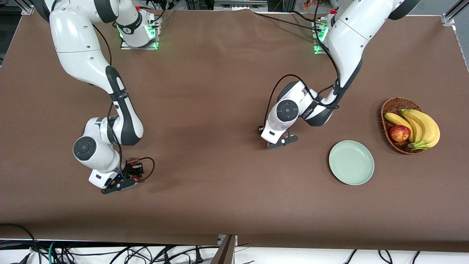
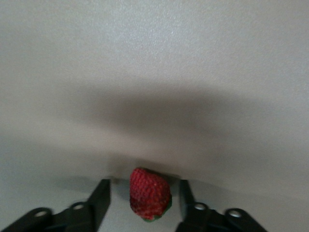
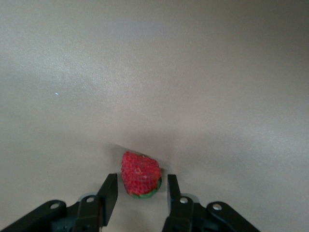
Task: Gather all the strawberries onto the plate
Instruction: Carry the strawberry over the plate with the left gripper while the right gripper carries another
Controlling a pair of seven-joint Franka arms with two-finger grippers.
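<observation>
A: What is the left hand doing?

B: It is down at the brown cloth-covered surface near the middle, with its two black fingers spread and a small red strawberry with a green top lying between them. There is a gap on each side, so nothing is gripped yet. I judge it straddles the berry so that one squeeze will take it.

A: And the right hand?

B: Much the same. It is low over the surface toward the right arm's end, closer to the front edge, fingers parted around a second small red strawberry that lies on the cloth with its green cap toward the wrist. The fingers stand just beside it, not pressing.

A: Where do the berries go?

B: Into the round, shallow, pale mint-green plate, which lies toward the left arm's end, near the left hand and well apart from the right. It holds nothing yet. Beside it, nearer that end's edge, is a brown wicker basket with yellow bananas and a red apple.

A: A third berry?

B: None shows.
</observation>
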